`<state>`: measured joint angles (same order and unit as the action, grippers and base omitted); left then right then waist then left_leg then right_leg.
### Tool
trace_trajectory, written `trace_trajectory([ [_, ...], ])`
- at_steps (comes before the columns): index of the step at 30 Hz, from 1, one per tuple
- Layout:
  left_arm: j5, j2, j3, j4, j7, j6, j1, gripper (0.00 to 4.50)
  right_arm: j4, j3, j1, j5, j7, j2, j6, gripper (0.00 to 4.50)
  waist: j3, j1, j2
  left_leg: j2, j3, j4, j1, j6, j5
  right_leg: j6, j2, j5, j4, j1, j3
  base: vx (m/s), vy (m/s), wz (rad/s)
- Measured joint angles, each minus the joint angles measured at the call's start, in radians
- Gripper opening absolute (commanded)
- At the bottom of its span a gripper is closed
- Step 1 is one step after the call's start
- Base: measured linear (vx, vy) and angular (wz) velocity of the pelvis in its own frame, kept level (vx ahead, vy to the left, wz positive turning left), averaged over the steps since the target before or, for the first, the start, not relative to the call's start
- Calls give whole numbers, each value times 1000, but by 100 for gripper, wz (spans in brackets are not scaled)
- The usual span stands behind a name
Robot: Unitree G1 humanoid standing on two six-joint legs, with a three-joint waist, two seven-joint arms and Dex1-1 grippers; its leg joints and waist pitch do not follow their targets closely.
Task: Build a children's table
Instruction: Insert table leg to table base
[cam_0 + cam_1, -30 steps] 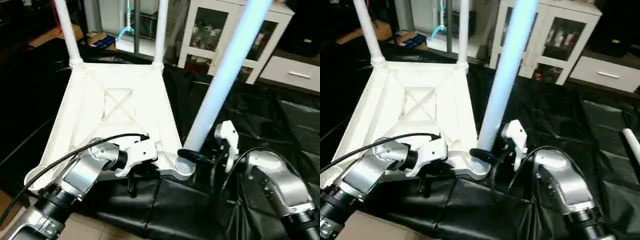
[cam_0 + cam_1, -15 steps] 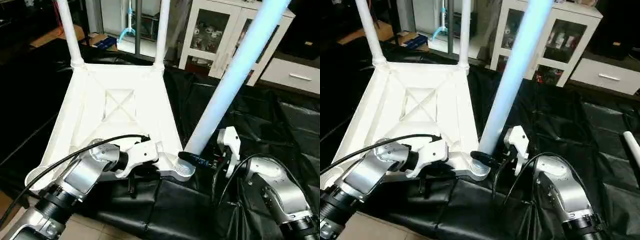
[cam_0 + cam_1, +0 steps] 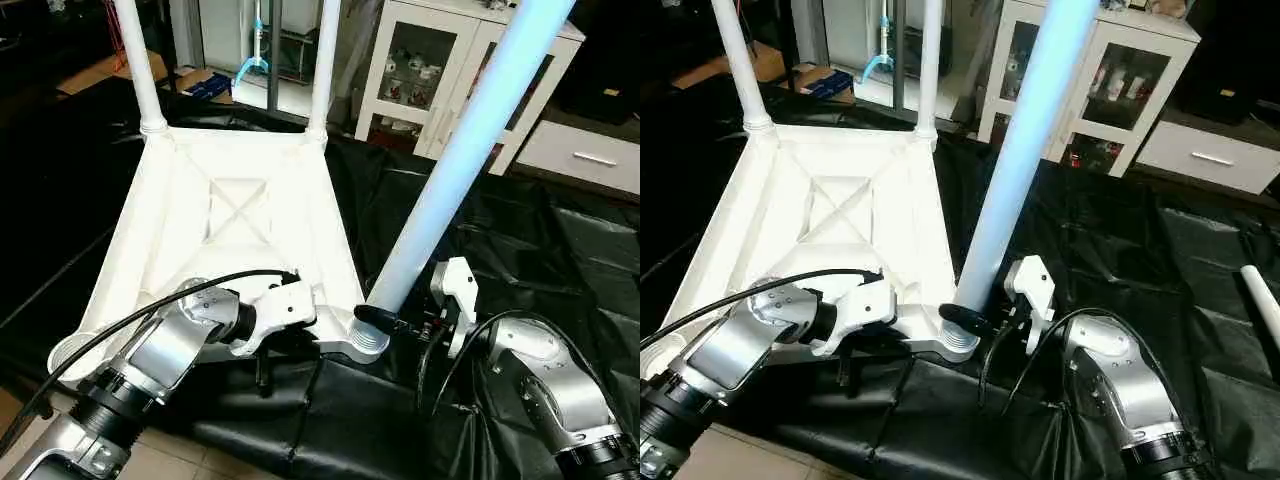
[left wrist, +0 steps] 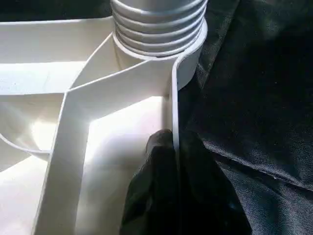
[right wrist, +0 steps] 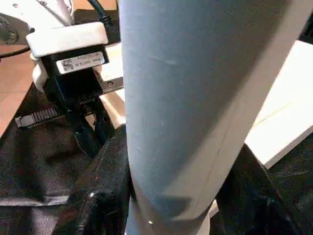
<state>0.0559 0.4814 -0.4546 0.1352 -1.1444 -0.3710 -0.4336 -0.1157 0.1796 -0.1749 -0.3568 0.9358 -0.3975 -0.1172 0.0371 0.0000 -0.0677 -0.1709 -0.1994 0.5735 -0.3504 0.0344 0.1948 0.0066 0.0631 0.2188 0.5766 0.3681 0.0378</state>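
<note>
The children's table top [image 3: 230, 230] lies upside down on the black sheet, its X ribs facing up. Two white legs [image 3: 137, 70] [image 3: 322, 70] stand upright in the far corner sockets. A third leg [image 3: 470, 150] leans to the right with its base at the near right socket [image 3: 368, 338]. My right gripper [image 3: 385, 318] is shut on this leg just above the socket, its black fingers [image 5: 102, 191] on either side of the tube. My left gripper [image 4: 176, 161] is shut on the top's near rim, close to that socket. Another leg [image 3: 1262, 300] lies on the sheet at far right.
The black sheet [image 3: 520, 240] covers the floor under the work. A white glass-door cabinet [image 3: 440, 60] and a white drawer unit [image 3: 590, 150] stand behind. The near left socket [image 3: 70, 355] is open. Bare floor [image 3: 170, 455] shows at the front edge.
The camera has shifted a little. The leg in my right gripper leans slightly further to the right than a second ago. Both grips are unchanged.
</note>
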Motion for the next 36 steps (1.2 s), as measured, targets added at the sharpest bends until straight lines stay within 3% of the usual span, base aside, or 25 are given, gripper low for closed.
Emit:
trace_trajectory([
  [30, 0, 3, 6, 4, 8, 0, 0, 0, -40, -14, -20, -18, -11, 23, -2, 183, 0, -5, -1, 0, 1, 0, -1, 0, 0, 1, 0, 1, -2, 5, 0, 0, 0, 0],
  [36, 29, -46, 22, 43, 111, -68, -31, 0, -127, -18, -85, 16, -194, 99, 12, 183, 3, -29, -2, 1, 10, 0, -3, 0, 0, 1, 0, 1, -10, 12, 7, 0, 0, 0],
])
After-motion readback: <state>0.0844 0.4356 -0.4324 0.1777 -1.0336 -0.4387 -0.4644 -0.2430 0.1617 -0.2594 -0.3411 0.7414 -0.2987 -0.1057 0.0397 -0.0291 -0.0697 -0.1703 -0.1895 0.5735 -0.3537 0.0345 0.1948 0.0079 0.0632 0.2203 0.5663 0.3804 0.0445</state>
